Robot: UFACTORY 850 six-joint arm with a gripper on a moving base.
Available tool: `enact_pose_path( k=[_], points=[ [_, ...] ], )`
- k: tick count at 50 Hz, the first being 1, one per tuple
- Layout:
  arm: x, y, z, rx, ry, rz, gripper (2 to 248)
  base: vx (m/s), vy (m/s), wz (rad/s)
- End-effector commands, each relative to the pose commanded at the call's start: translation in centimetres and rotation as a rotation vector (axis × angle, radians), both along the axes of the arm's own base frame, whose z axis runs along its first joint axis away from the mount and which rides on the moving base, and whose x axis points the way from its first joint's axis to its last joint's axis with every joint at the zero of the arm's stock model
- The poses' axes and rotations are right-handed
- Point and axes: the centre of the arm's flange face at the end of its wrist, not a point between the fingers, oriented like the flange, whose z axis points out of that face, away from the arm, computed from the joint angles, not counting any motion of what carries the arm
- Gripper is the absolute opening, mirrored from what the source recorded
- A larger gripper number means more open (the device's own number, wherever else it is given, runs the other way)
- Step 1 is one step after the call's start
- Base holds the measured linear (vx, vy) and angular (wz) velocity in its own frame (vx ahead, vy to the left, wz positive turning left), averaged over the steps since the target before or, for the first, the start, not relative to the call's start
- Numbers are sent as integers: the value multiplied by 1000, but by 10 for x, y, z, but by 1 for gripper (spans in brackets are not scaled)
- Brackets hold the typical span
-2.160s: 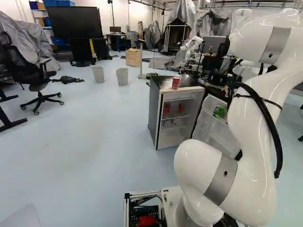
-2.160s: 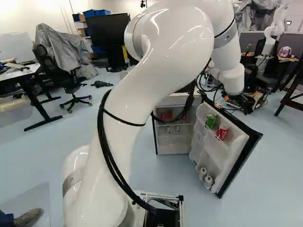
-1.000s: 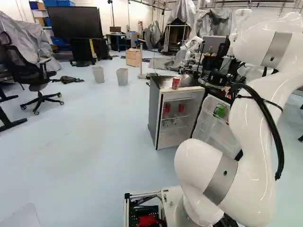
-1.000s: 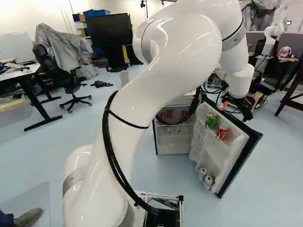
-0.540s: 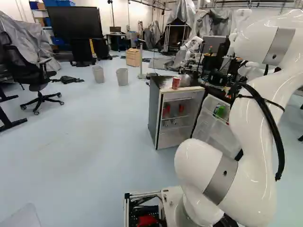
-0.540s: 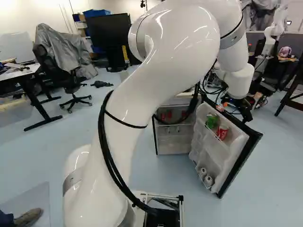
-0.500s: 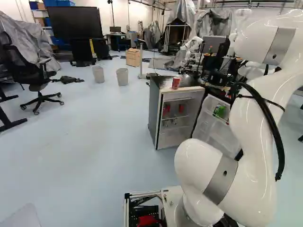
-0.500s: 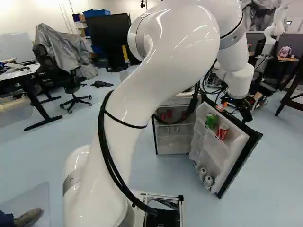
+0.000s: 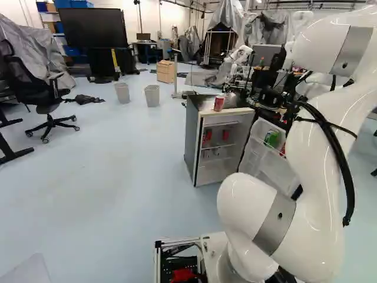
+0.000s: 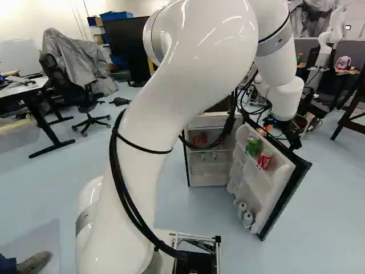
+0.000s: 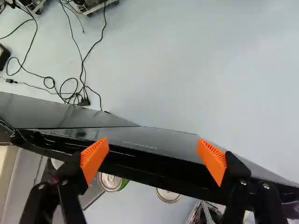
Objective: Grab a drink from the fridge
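Arm (image 10: 194, 74) and fridge door (image 10: 248, 181) shifted, end effector (image 10: 294, 140) apparently angled downward.

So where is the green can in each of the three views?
Left base view: green can right of centre, in the fridge door.
Right base view: green can right of centre, left of red can.
Wrist view: green can between fingers, beside the door edge.
Landmark: open fridge door.

The pincer (image 10: 292, 137) stands wide open, its orange pads (image 11: 94, 157) at lower left and lower right of the frame. The fridge door (image 11: 154, 171) slants across behind them. Two cans (image 11: 109, 182) show at bottom centre; cables (image 11: 77, 93) tangle on the floor (image 11: 187, 70), upper left.
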Motion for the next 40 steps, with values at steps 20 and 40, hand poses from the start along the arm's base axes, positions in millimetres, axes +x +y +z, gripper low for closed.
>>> enact_pose_path(
  k=[20,40],
  points=[
    [-14,18,2,16,13,1,247,0,0,0],
    [-27,40,3,32,26,6,247,0,0,0]
  ],
)
